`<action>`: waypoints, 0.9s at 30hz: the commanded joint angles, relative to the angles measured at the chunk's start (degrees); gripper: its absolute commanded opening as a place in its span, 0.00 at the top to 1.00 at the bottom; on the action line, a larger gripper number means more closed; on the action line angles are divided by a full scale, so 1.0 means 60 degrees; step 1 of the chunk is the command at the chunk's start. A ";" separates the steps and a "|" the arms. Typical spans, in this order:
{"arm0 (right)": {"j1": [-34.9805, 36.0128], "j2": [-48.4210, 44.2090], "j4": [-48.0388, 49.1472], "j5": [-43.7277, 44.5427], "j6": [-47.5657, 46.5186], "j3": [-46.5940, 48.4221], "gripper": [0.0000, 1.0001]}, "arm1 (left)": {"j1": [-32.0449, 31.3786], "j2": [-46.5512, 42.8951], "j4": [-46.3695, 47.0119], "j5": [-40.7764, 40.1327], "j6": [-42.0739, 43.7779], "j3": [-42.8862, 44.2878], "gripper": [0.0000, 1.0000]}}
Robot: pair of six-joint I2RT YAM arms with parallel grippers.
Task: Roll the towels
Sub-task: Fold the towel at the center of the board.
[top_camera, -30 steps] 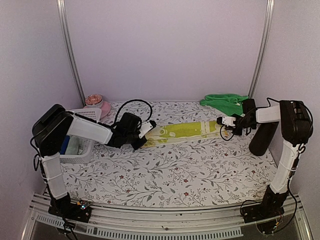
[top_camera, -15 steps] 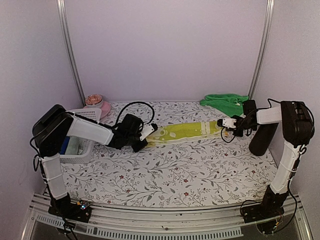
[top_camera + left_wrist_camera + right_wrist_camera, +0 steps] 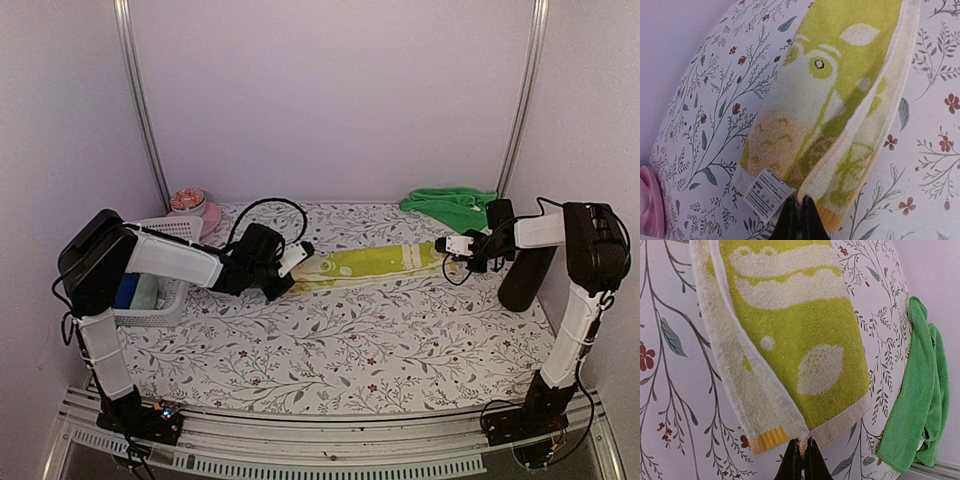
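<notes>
Stretching the yellow-lime terry towel (image 3: pixel 375 260) over the floral-print surface (image 3: pixel 330 340) between left end effector (image 3: pixel 799 211) and right end effector (image 3: pixel 802 452), both pinched shut on its opposite ends, probably straightening it for rolling; plain bright green cloth towel (image 3: pixel 445 203) bunched far right.

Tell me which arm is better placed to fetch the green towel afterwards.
Probably the right. The green towel lies at the far right, just beyond the right gripper, which pinches the yellow towel at its right end. The left gripper holds the opposite end, farther away.
</notes>
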 commanded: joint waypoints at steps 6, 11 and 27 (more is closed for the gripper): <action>-0.0114 -0.0200 -0.0050 0.0199 -0.0350 -0.0203 0.98 | -0.0165 -0.0029 -0.0503 0.0004 -0.0059 0.0137 1.00; -0.0121 -0.0151 -0.0049 0.0219 -0.0374 -0.0229 0.98 | -0.0209 0.0161 -0.0748 -0.0057 -0.0038 0.0349 1.00; -0.0127 -0.0440 -0.0312 0.0535 -0.0792 -0.0426 0.62 | -0.0317 0.0262 -0.1630 -0.0615 -0.0236 0.0771 0.55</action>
